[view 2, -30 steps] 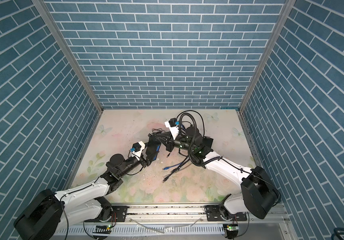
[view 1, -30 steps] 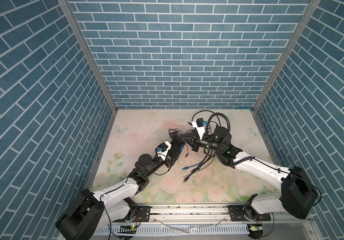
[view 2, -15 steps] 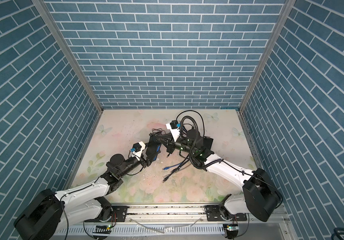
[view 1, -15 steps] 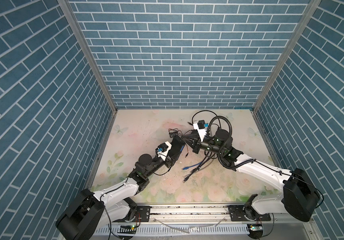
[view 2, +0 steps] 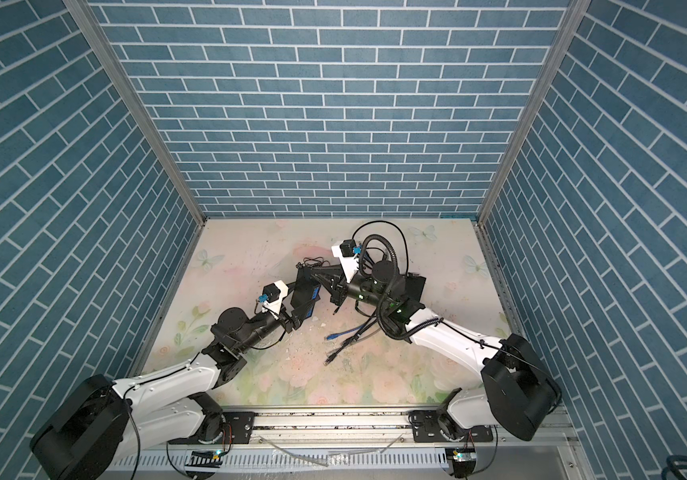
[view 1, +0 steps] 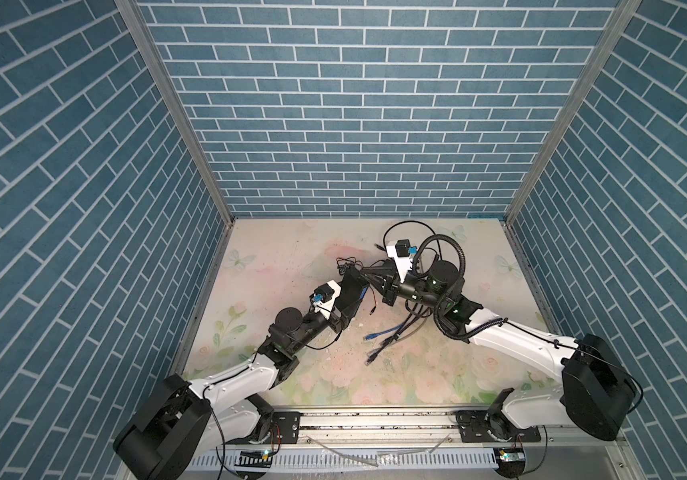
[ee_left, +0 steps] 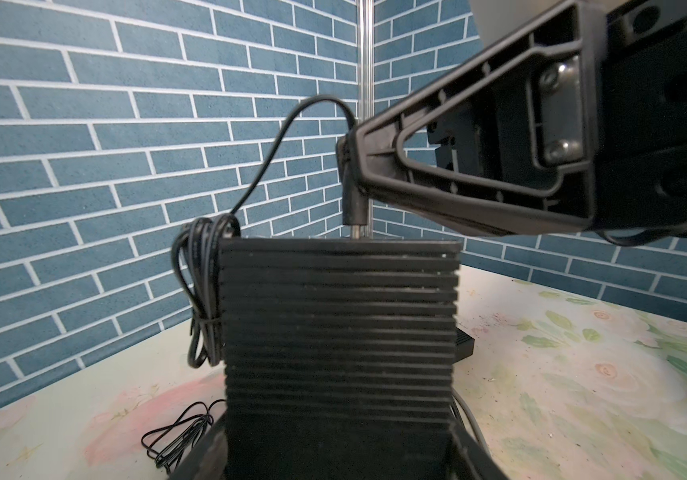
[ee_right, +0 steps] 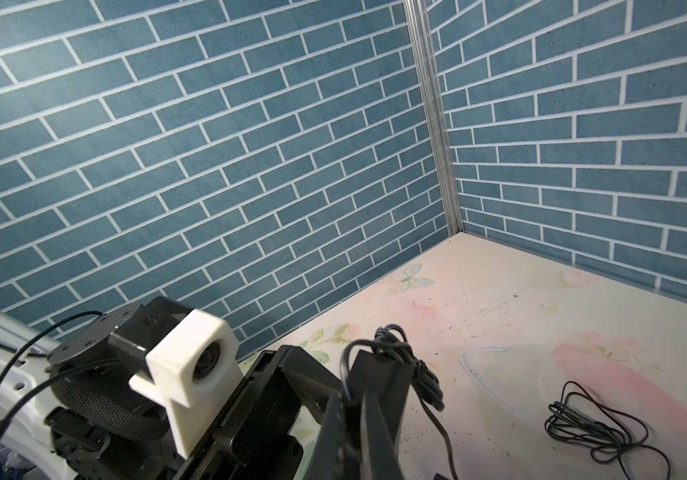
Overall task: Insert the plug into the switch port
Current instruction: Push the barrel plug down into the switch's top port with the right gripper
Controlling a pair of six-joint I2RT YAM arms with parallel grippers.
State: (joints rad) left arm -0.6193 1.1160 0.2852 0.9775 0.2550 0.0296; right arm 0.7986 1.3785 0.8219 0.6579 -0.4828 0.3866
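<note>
The switch (ee_left: pixel 335 332) is a black ribbed box that stands on end. My left gripper (ee_left: pixel 337 457) is shut on its lower part, one finger on each side. In both top views it sits mid-table (view 1: pixel 352 286) (view 2: pixel 306 291). My right gripper (ee_left: pixel 358 166) reaches across from the right and is shut on the black barrel plug (ee_left: pixel 352 203). The plug's metal tip (ee_left: pixel 356 230) meets the switch's upper edge; the port itself is hidden. In the right wrist view the plug's thin cable (ee_right: pixel 348 370) loops up from the fingers.
Loose blue, black and grey cables (view 1: pixel 383 336) lie on the floral table just right of the left arm. A coil of thin black wire (ee_right: pixel 599 428) lies beyond the switch. A flat black box (view 2: pixel 414 286) rests behind the right arm. Brick walls close three sides.
The right arm's wrist has shifted very slightly. Both grippers keep their holds and the switch stays where it was.
</note>
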